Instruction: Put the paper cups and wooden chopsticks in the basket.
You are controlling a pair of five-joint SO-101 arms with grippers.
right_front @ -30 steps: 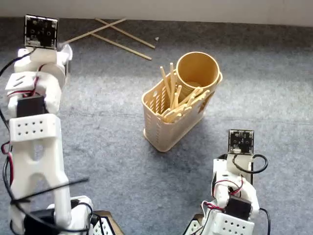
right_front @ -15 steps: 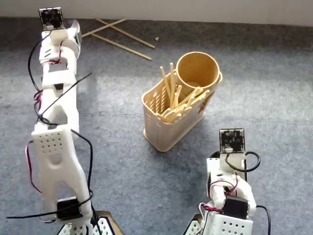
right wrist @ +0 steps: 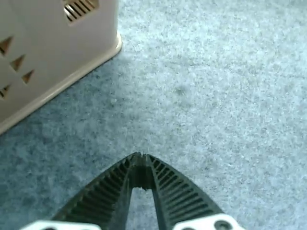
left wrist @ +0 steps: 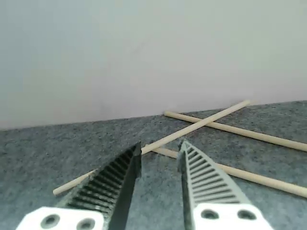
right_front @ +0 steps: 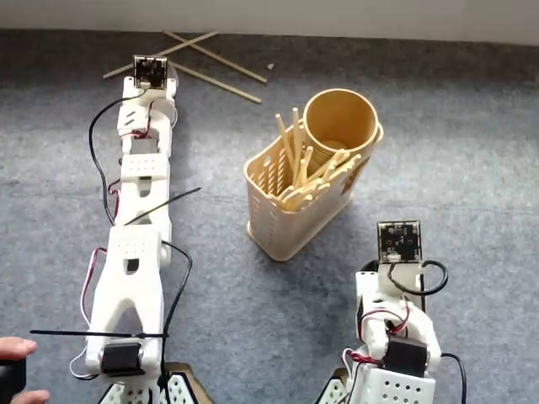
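Observation:
Three loose wooden chopsticks (right_front: 219, 84) lie crossed on the grey carpet at the far side, near the wall. My left gripper (left wrist: 160, 146) is open and hovers just short of them; one chopstick (left wrist: 211, 117) runs across right beyond its tips. The left arm (right_front: 139, 194) lies stretched out towards them. The cream basket (right_front: 278, 227) stands mid-carpet, holding a paper cup (right_front: 339, 122) and several chopsticks (right_front: 295, 164). My right gripper (right wrist: 139, 158) is shut and empty, low over bare carpet on the near side of the basket (right wrist: 48, 57).
A pale wall (left wrist: 144, 52) rises directly behind the loose chopsticks. Open carpet (right_front: 455, 151) spreads right of the basket and between the two arms.
The left arm has swung in from the left edge and stretched out towards the loose chopsticks. The right arm shifted slightly at first, then stayed still.

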